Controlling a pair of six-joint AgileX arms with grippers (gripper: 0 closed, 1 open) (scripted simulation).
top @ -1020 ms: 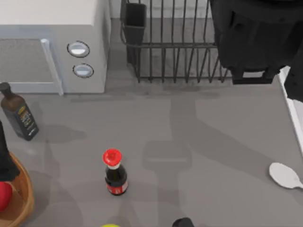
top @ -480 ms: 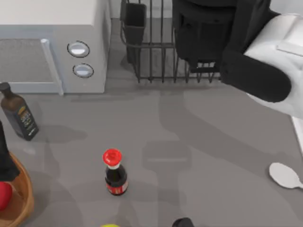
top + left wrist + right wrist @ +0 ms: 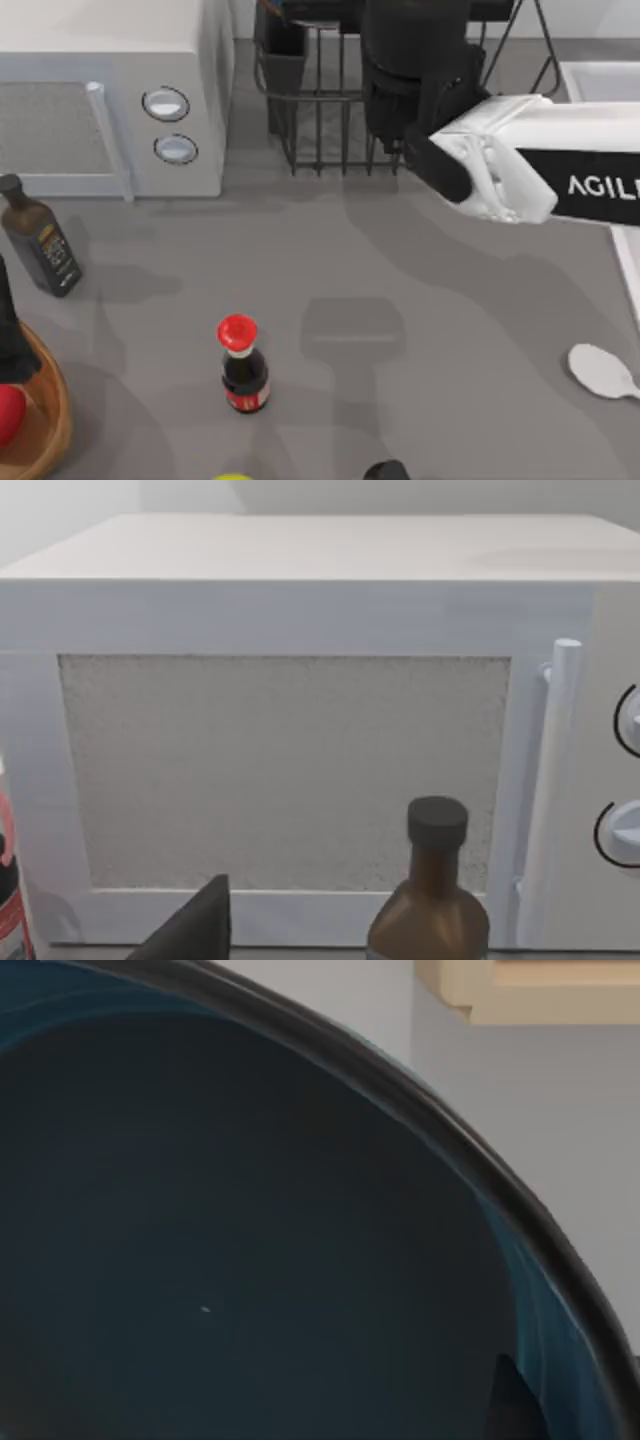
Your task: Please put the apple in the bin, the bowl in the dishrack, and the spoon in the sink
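Over black wire dishrack point(image 3: 320, 110), right pincer point(image 3: 415, 90) clamped on glossy round bowl point(image 3: 250, 1240).

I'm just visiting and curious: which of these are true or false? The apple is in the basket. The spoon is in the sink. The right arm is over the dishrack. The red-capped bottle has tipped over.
1. The apple is in the wooden basket. True.
2. The spoon is in the sink. False: it lies on the table at the right side.
3. The right arm reaches over the dishrack. True.
4. The red-capped bottle has tipped over. False: it stands upright.
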